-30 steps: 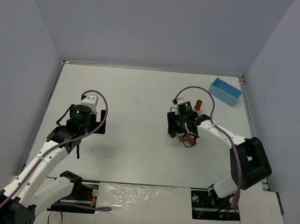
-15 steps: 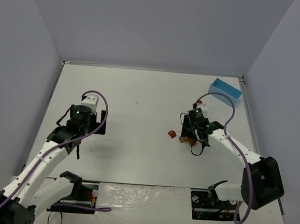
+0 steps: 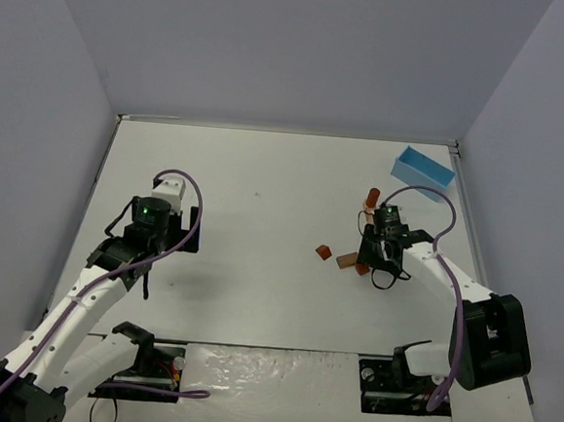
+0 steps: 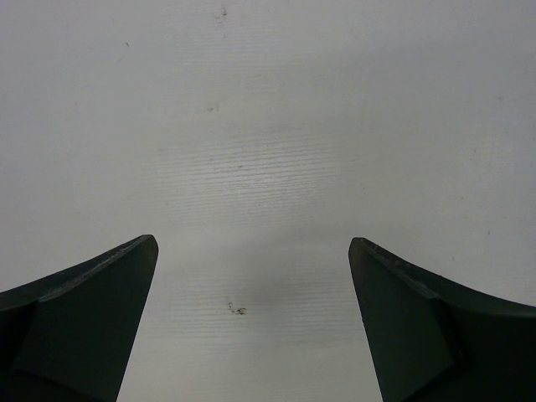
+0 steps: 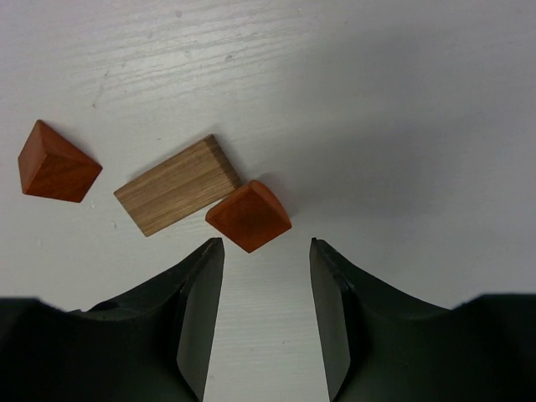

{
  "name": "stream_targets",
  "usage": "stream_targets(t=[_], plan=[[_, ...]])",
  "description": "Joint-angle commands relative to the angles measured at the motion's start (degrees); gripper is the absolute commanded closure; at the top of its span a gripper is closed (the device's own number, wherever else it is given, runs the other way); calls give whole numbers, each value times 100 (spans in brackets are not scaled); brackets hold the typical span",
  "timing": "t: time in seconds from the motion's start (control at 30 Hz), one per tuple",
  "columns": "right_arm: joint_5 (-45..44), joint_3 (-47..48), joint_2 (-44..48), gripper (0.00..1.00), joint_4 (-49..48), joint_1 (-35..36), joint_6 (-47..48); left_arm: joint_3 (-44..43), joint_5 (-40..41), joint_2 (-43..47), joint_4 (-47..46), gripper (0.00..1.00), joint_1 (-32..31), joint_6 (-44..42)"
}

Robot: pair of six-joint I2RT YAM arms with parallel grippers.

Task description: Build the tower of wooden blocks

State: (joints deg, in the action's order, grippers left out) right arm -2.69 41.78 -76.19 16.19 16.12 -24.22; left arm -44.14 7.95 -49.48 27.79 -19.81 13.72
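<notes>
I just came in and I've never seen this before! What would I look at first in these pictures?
Probably three little wooden pieces loose on the white table, just ahead of the open right gripper: a pointy orange-red block, a tan block and a second orange-red block. Then the light blue box in the far right corner, and the left gripper, wide open over bare table.
</notes>
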Motion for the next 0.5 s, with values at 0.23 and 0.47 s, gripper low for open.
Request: stream_targets(t=[0.23,0.47], plan=[[923,493,-98,38,-388,128,813,-350,-42,77,-142,3,-23,59],[882,938,-882,23,-380,463,1098,-347,-81,61,-119,3,-23,52]])
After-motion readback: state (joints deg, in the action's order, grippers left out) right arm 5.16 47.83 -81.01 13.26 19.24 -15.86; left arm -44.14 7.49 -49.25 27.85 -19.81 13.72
